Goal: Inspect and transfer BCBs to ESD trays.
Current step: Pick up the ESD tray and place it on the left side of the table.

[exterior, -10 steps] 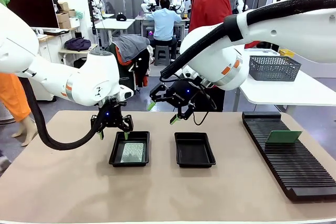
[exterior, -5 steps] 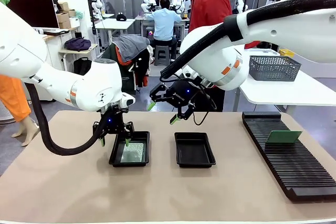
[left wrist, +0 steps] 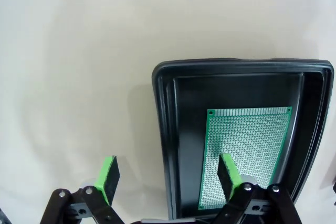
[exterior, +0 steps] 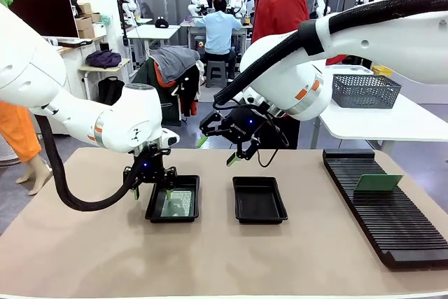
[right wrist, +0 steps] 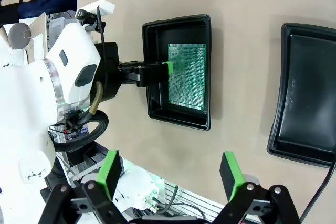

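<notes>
Left hand [exterior: 150, 192] hangs low with jaws spread wide; right hand [exterior: 215, 150] hovers higher, tilted, likewise spread.

Green BCB [exterior: 176, 203] flat in left black tray [exterior: 172, 219]

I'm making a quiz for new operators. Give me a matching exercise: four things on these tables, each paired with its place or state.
Things
1 left tray
2 right tray
3 rack
4 basket

States
A on the white side table
B holds a flat board
C empty
D bears a standing board

Pairs: 1-B, 2-C, 3-D, 4-A
</notes>
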Action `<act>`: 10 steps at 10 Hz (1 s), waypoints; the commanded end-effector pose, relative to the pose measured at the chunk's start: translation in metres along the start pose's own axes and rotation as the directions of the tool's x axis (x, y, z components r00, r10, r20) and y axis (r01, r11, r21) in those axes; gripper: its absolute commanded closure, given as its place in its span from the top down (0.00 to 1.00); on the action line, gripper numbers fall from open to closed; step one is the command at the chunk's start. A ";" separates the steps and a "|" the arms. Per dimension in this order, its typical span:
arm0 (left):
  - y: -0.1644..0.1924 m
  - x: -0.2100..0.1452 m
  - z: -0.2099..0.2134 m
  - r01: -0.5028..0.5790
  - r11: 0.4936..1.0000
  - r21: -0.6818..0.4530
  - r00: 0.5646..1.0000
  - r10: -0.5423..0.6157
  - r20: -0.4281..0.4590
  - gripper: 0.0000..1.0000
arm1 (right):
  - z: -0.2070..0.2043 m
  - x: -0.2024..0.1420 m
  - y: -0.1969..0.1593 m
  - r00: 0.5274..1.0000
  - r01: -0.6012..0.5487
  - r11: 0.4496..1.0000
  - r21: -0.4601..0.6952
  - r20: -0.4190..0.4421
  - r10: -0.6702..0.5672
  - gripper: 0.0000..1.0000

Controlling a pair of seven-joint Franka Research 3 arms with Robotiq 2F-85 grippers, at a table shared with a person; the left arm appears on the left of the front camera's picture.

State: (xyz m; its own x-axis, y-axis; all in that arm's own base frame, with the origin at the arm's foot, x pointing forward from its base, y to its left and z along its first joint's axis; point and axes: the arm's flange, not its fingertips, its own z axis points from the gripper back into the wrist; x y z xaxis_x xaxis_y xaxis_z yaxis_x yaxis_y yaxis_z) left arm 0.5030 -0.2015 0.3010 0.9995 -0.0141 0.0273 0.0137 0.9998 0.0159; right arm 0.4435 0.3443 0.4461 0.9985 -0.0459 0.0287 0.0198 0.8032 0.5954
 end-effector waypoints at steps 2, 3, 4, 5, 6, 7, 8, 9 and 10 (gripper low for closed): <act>-0.002 0.000 0.003 -0.007 1.000 0.001 1.000 0.007 0.007 1.00 | -0.001 0.001 0.002 1.000 0.010 1.000 -0.013 0.009 -0.010 1.00; -0.002 0.000 0.003 -0.007 1.000 0.001 1.000 0.007 0.007 1.00 | -0.001 0.001 0.002 1.000 0.010 1.000 -0.013 0.009 -0.010 1.00; -0.002 0.000 0.003 -0.007 1.000 0.001 1.000 0.007 0.007 1.00 | -0.001 0.001 0.002 1.000 0.010 1.000 -0.013 0.009 -0.010 1.00; -0.002 0.000 0.003 -0.007 1.000 0.001 1.000 0.007 0.007 1.00 | -0.001 0.001 0.002 1.000 0.010 1.000 -0.013 0.009 -0.010 1.00; -0.002 0.000 0.003 -0.007 1.000 0.001 1.000 0.007 0.007 1.00 | -0.001 0.001 0.002 1.000 0.010 1.000 -0.013 0.009 -0.010 1.00; -0.002 0.000 0.003 -0.007 1.000 0.001 1.000 0.007 0.007 1.00 | -0.001 0.001 0.002 1.000 0.010 1.000 -0.013 0.009 -0.010 1.00; -0.002 0.000 0.003 -0.007 1.000 0.001 1.000 0.007 0.007 1.00 | -0.001 0.001 0.002 1.000 0.010 1.000 -0.013 0.009 -0.010 1.00; -0.002 -0.001 0.001 0.003 1.000 0.000 1.000 -0.003 0.003 0.96 | -0.001 0.001 0.002 1.000 0.010 1.000 -0.013 0.009 -0.010 1.00; -0.002 -0.001 0.002 0.013 1.000 -0.001 1.000 -0.013 0.002 0.85 | -0.001 0.001 0.002 1.000 0.010 1.000 -0.013 0.009 -0.010 1.00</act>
State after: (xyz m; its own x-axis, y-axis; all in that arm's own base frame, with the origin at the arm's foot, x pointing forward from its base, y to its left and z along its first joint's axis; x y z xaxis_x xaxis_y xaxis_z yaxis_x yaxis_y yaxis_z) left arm 0.5020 -0.2041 0.3024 0.9994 -0.0189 0.0299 0.0184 0.9997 0.0166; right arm 0.4435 0.3443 0.4461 0.9985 -0.0459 0.0287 0.0198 0.8032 0.5954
